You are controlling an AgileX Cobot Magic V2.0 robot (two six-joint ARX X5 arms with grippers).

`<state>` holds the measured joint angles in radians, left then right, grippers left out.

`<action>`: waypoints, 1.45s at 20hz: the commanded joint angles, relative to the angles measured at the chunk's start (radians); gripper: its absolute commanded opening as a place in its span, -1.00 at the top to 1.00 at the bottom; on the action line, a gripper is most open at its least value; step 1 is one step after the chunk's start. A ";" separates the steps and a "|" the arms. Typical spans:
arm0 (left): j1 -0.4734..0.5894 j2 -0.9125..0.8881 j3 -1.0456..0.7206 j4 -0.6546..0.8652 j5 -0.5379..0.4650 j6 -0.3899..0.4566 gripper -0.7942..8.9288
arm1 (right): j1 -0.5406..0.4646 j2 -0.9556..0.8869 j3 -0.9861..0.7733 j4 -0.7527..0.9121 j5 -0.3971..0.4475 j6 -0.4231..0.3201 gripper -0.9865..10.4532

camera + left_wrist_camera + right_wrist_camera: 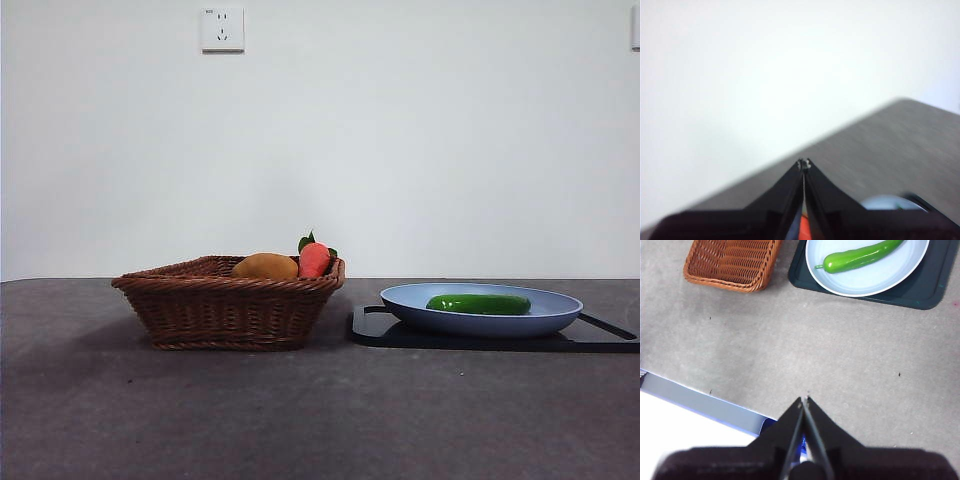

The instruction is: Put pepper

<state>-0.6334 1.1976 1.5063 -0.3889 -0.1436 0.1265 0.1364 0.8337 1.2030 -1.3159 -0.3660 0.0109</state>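
Observation:
The green pepper point(479, 303) lies in the blue plate point(560, 315) on the right of the table; it also shows in the right wrist view point(860, 256), lying across the plate point(870, 282). My right gripper point(804, 400) is shut and empty, high above the bare table, well short of the plate. My left gripper point(804, 164) is shut and empty, raised, pointing across the table toward the wall. Neither arm shows in the front view.
A brown wicker basket point(200, 305) stands left of the plate, holding an orange-yellow lump point(265, 266) and a small red fruit with leaves point(314, 258). The plate rests on a dark tray point(375, 328). The table edge point(700, 400) runs below the right gripper.

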 commanded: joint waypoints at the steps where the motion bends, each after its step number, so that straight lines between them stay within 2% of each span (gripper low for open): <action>1: 0.090 -0.046 0.016 0.023 0.054 0.058 0.82 | 0.003 0.006 0.017 0.006 0.002 -0.002 0.81; 4: 0.259 -0.150 -0.034 0.022 0.156 0.059 0.82 | 0.003 0.006 0.017 0.006 0.002 -0.002 0.81; 7: 0.407 -0.300 -0.205 0.062 0.177 0.053 0.82 | 0.003 0.006 0.017 0.006 0.002 -0.002 0.81; 11: 0.529 -0.530 -0.591 0.306 0.174 0.053 0.82 | 0.003 0.006 0.017 0.006 0.002 -0.002 0.81; 15: 0.567 -0.743 -0.964 0.508 0.171 0.050 0.82 | 0.003 0.006 0.017 0.006 0.002 -0.002 0.81; 19: 0.584 -0.923 -1.227 0.557 0.170 -0.015 0.82 | 0.003 0.006 0.017 0.006 0.002 -0.002 0.81; 26: 0.602 -1.072 -1.447 0.548 0.170 -0.103 0.82 | 0.003 0.006 0.017 0.006 0.002 -0.002 0.81; 29: 0.602 -1.095 -1.489 0.538 0.171 -0.105 0.82 | 0.003 0.006 0.017 0.006 0.002 -0.002 0.81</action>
<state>-0.0345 0.1055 0.0193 0.1402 0.0261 0.0322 0.1364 0.8337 1.2030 -1.3159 -0.3660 0.0109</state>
